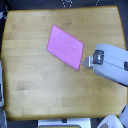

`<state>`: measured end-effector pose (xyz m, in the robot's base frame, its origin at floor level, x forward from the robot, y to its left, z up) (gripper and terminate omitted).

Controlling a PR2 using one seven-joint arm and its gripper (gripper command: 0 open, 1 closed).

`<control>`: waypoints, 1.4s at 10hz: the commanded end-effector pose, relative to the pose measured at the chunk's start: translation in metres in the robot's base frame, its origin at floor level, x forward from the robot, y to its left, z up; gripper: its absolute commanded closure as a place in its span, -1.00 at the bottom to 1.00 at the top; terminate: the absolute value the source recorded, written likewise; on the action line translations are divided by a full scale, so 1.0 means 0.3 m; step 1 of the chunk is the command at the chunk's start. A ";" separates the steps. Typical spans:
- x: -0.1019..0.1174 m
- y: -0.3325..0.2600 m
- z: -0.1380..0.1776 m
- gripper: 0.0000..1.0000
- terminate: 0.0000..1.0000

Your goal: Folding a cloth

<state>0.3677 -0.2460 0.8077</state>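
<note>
The pink cloth (65, 47) lies flat on the wooden table (30, 85). The gripper (87, 62) is just beside its right corner, jaws not discernible.

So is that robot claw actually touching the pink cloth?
Cannot tell. In the exterior view the gripper meets the cloth's right edge, but the blurry overhead picture shows neither contact nor gap plainly.
</note>
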 end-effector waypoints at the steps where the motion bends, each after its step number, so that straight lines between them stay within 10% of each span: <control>1: 0.004 0.006 -0.003 -1.00 -1.00; 14: 0.276 0.212 -0.272 -1.00 -1.00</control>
<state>0.4312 -0.1888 0.7593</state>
